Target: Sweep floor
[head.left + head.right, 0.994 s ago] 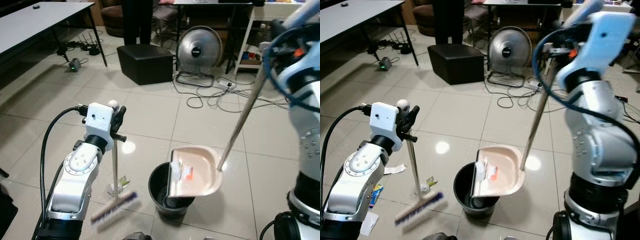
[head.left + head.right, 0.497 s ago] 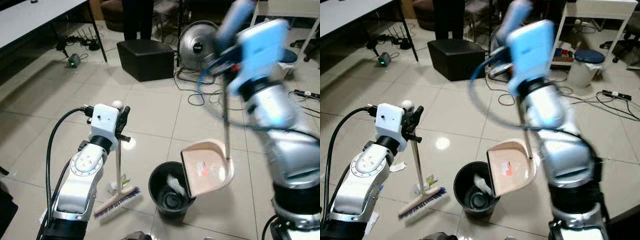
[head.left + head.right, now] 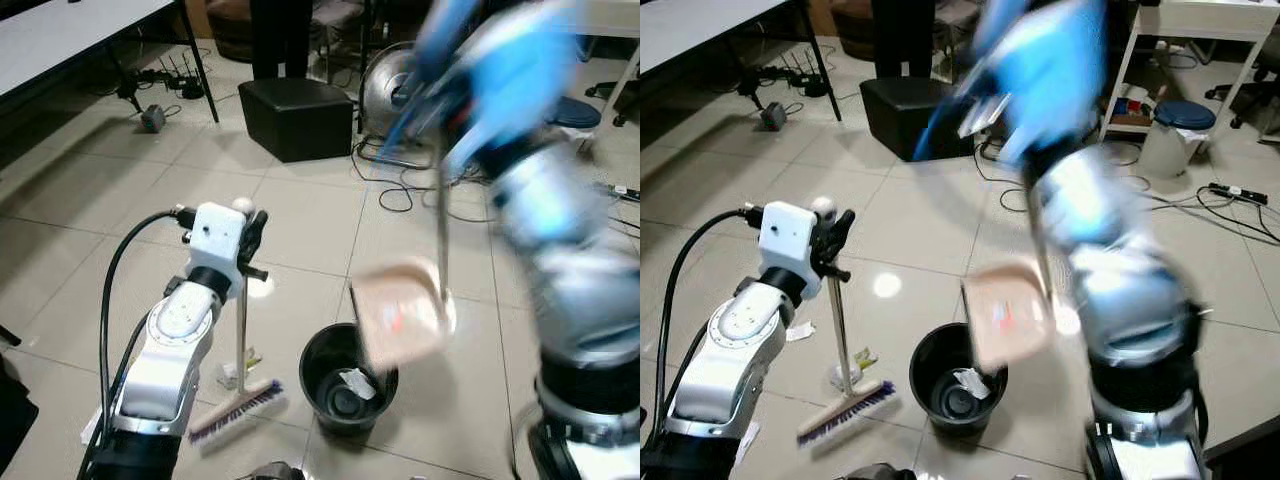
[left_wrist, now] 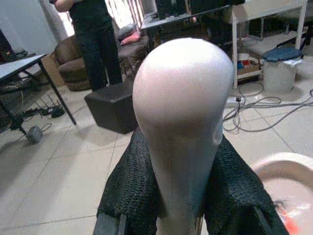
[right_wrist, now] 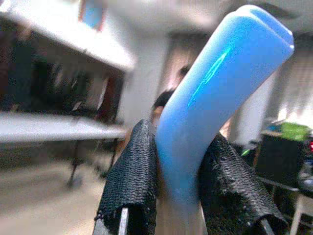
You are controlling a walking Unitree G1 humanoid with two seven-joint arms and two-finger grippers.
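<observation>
My left gripper is clamped on the broom just under its white knob, fingers pressed to both sides of the handle. The left arm is bent up from the lower left and the broom stands near upright, bristle head on the tile beside a scrap of litter. My right gripper is closed around the blue handle top of the dustpan; the right arm is raised high and motion-blurred. The pan hangs tilted just above the black bin, which has trash inside. Beyond: a black ottoman, a floor fan, loose cables, and a person standing by the ottoman.
</observation>
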